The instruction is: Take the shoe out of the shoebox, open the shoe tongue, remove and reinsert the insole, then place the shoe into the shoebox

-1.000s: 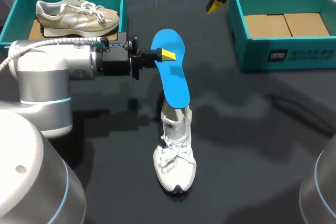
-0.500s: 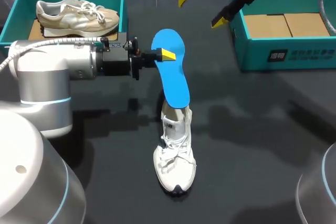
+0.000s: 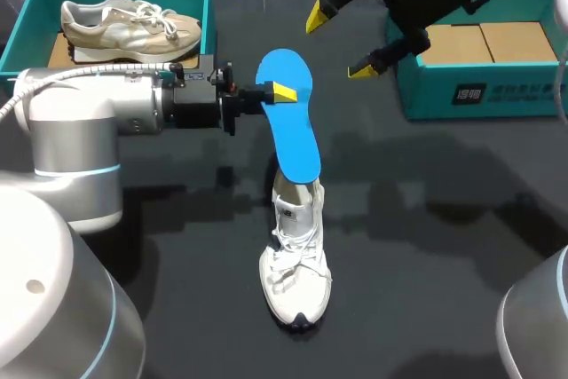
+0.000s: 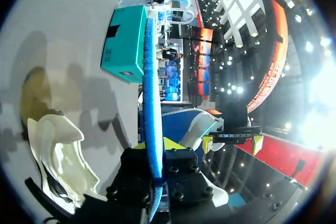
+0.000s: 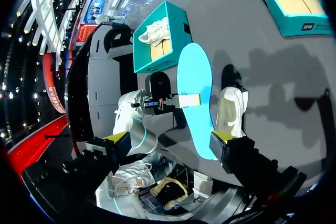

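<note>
- Two teal boxes flank the surface (image 3: 444, 246). The left shoebox (image 3: 18, 28) holds a beige sneaker (image 3: 129, 22), which has not moved.
- The left pincer (image 3: 277, 92) stays clamped on the edge of the blue insole (image 3: 297, 144) near its broad end, one yellow tip over the top face. Arm and insole sit exactly as they did a second ago.
- From the head view, the insole's narrow end, held in the air, overlaps the collar of the white sneaker (image 3: 295, 272), which lies out on the surface with its toe toward the robot, also unshifted.
- The right pincer (image 3: 340, 42) is the only mover. It has come in from the far edge toward the insole's broad end, fingers spread wide, holding nothing and not yet touching it.
- The right shoebox (image 3: 484, 90) shows only its cardboard lining.
- The insole step looks half done. The right arm's approach suggests it will take or steady the insole.
</note>
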Robot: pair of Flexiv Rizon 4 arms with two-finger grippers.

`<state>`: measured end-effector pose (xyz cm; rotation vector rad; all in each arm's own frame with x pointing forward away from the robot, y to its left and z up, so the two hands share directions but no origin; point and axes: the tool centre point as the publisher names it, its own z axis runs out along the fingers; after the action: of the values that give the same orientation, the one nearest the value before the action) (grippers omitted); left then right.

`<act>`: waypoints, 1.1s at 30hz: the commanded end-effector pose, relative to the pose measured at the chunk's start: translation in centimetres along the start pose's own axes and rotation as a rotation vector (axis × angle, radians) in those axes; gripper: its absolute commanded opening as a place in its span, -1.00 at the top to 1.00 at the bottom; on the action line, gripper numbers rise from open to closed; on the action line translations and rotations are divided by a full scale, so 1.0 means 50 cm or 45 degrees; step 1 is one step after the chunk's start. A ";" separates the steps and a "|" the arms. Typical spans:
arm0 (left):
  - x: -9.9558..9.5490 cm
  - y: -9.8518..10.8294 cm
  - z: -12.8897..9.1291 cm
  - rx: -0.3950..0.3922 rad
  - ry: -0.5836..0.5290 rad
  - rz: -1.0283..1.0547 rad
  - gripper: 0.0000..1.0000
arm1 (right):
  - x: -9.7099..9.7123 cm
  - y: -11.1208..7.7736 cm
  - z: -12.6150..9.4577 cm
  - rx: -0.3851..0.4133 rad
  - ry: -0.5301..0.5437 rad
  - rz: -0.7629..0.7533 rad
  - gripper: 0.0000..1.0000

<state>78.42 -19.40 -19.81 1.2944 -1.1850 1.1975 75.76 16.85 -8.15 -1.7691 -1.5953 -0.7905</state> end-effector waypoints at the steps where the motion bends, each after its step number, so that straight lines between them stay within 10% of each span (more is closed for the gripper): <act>1: -0.001 0.001 0.001 0.003 0.001 0.001 1.00 | -0.022 -0.006 0.017 0.000 0.434 0.025 -1.00; 33: -0.001 0.001 0.001 0.003 0.001 0.001 1.00 | -0.086 -0.004 0.069 0.013 0.589 0.040 -1.00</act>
<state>78.42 -19.40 -19.81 1.2944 -1.1850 1.1975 75.38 16.69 -13.27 -1.4684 -1.2664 -1.0700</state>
